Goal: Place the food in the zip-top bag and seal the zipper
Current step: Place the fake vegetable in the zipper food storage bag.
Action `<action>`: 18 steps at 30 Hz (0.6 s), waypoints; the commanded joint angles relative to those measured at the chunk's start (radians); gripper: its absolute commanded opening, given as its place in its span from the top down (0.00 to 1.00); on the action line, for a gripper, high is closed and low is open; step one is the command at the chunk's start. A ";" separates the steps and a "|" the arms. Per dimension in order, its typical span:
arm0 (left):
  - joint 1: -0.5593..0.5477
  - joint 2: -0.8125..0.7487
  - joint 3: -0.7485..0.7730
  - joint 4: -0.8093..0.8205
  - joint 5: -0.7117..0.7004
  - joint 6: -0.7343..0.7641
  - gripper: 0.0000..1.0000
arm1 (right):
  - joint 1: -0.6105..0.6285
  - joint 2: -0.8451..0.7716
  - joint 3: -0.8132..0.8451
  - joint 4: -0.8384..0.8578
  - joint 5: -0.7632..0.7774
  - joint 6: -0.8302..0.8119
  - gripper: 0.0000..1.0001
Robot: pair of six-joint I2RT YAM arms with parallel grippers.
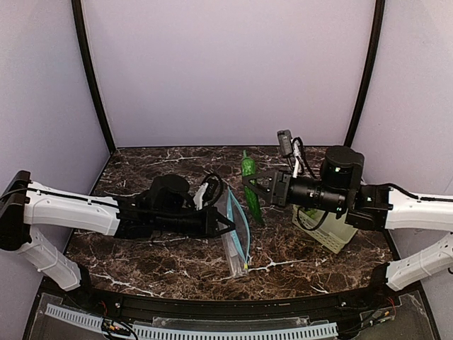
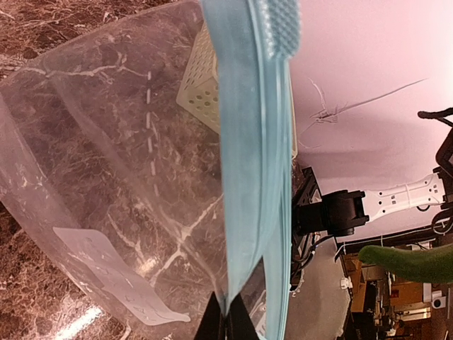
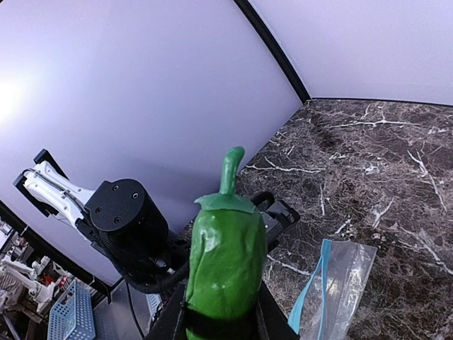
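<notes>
The zip-top bag [image 1: 238, 239] stands on edge on the marble table, its teal zipper strip [image 1: 240, 212] raised. My left gripper [image 1: 228, 225] is shut on one side of the zipper edge [image 2: 244, 163]; the fingertips [image 2: 212, 327] pinch the strip, and the mouth gapes beside them. The white label [image 2: 117, 280] shows on the bag wall. My right gripper [image 1: 249, 190] is shut on the green vegetable [image 1: 249, 180], a pepper with a stem [image 3: 226, 255], held in the air just right of and above the bag [image 3: 333, 290]. The brown-orange oval is out of view.
A pale green slotted basket [image 1: 327, 232] sits under the right arm at the table's right side and shows through the bag in the left wrist view [image 2: 202, 85]. Lilac walls close in the back and sides. The left arm's wrist [image 3: 131, 219] is to the left of the pepper.
</notes>
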 commanded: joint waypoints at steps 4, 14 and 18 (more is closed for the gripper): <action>-0.002 -0.004 -0.036 0.044 0.004 -0.022 0.99 | 0.046 0.105 -0.027 0.215 0.099 -0.025 1.00; -0.002 -0.028 -0.053 0.043 -0.013 -0.031 0.99 | 0.064 0.168 -0.081 0.371 0.186 0.012 1.00; -0.002 -0.039 -0.063 0.055 -0.017 -0.040 0.99 | 0.069 0.173 -0.115 0.422 0.216 0.029 1.00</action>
